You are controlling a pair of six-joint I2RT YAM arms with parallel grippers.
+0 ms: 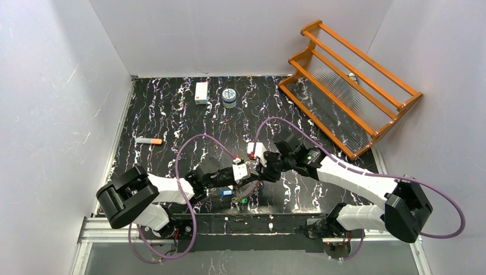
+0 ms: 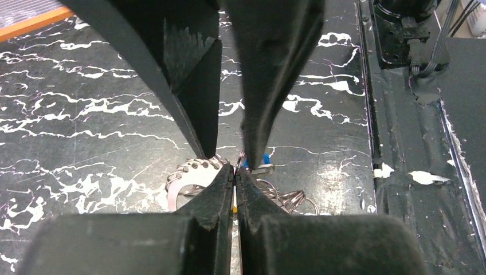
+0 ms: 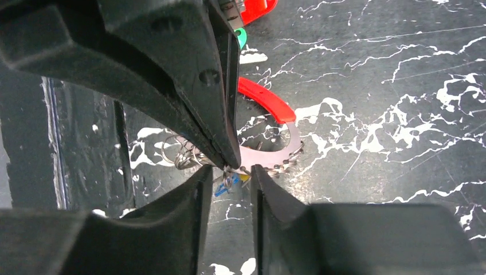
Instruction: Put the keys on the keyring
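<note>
White walls close in a black tabletop veined with white [image 1: 172, 114]. Far left on it lies an orange-and-grey marker [image 1: 149, 141], well apart from everything else. Further along, near the back wall, a small white box [image 1: 201, 92] stands just beside a round tin [image 1: 229, 97].

From the near left corner the left arm reaches in toward the middle. In its own wrist view the left gripper [image 2: 235, 172] is clenched, its two black tips pressed together right over the bunch. I cannot tell whether a thin wire is pinched between them.

Under both sets of tips, near the front edge at the table's middle, lie the keys [image 1: 245, 192]. They rest in a loose heap on the marbled surface. A blue cap [image 3: 226, 186] and a speck of yellow show there, and a green cap [image 3: 240, 37] and a red one [image 3: 255, 8] sit further off. The thin silver wire loops of the keyring [image 3: 182, 153] lie on the table in the same heap. Just beside them is a curved red-and-silver clip [image 3: 266, 100].

Meeting the left tips nose to nose, the right gripper [image 3: 228, 175] is released. Its fingers stand apart with a clear gap, and the blue cap shows through that gap.

At the far right an orange wooden rack [image 1: 355, 86] leans against the wall.
</note>
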